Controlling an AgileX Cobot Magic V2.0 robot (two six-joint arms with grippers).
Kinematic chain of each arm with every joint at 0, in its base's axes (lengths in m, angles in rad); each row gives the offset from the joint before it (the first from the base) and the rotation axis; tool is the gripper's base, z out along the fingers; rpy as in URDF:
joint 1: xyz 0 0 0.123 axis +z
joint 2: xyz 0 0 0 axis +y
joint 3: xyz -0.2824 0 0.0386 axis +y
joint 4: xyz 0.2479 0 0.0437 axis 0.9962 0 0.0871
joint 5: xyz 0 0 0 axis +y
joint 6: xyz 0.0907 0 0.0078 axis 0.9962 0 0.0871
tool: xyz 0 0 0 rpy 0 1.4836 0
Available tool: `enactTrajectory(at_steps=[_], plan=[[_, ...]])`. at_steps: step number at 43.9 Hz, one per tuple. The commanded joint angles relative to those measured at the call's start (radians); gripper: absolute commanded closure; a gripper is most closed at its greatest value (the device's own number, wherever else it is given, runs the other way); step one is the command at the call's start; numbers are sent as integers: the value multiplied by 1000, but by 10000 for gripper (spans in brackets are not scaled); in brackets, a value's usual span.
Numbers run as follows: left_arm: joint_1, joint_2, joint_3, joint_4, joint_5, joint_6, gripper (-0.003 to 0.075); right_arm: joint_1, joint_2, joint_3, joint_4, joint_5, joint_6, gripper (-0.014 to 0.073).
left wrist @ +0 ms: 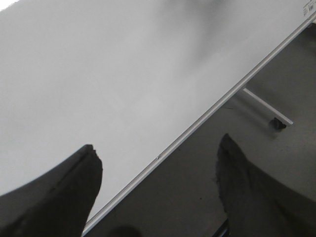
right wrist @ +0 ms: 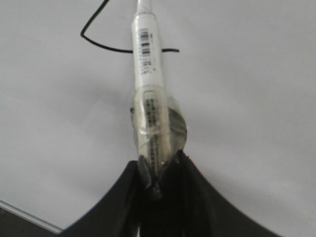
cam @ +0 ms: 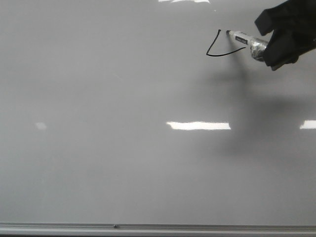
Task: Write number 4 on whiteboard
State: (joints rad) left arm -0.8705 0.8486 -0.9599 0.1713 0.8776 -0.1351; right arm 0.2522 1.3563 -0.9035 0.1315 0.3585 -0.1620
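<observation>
The left gripper (left wrist: pixel 158 190) hangs with its jaws spread wide and empty, over the whiteboard's (left wrist: pixel 108 84) grey frame edge and the floor beside it. In the front view, the unfinished number 4 (cam: pixel 220 47), a slanted stroke and curved crossbar, sits in the board's upper right. Just right of it, the right gripper (cam: pixel 276 45) clamps a taped white marker (cam: pixel 247 40), tip at the board

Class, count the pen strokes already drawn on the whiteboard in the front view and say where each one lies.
2. On the whiteboard, a slanted stroke runs down-left from near the marker tip; a curved crossbar runs rightward from its lower end. No vertical stem yet.
</observation>
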Motion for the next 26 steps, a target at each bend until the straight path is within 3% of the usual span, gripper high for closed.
enactTrajectory(at_steps=[1, 9, 19, 26], plan=[[-2, -5, -25, 9, -66, -10, 240, 3, 0, -32, -1, 12, -5, 664], [-2, -5, -25, 9, -66, -10, 240, 3, 32, -31, 1, 247, -6, 664], [-2, -5, -25, 9, -68, -10, 240, 5, -39, -44, 7, 225, -23, 664], [-2, -5, -25, 9, -68, -10, 240, 40, -174, -44, 18, 293, -23, 664]])
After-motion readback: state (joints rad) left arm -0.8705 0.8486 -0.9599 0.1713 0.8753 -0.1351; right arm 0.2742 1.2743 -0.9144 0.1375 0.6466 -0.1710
